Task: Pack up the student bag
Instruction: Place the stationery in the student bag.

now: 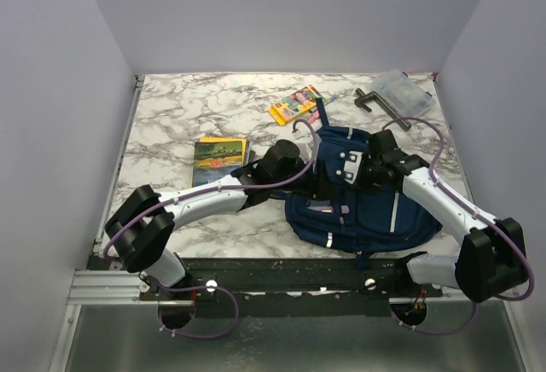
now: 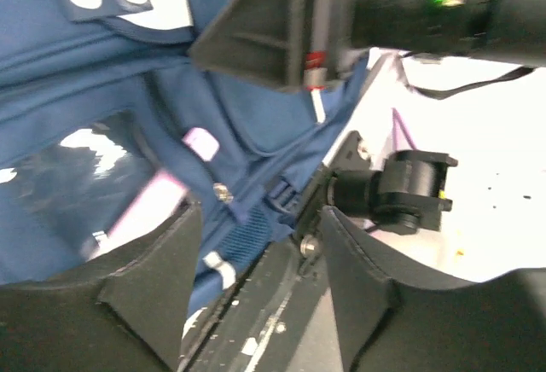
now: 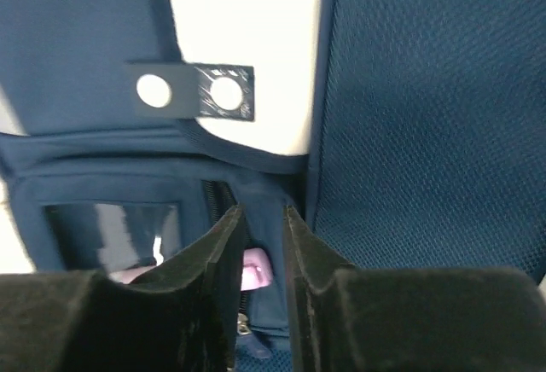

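Marble tabletop carries one student bag, one book, one crayon box.

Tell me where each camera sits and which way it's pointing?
Top external: above and behind, looking down on the marble table, student bag, left arm and right arm.
Left wrist: on the left arm, facing the bag's side across its open fingers; right arm beyond.
Right wrist: close above the bag, looking past its narrowly parted fingers.
Both wrist views share the pink zipper pull.

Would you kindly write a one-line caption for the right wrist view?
Right tool, fingers close together, astride a pink zipper pull on the navy student bag.
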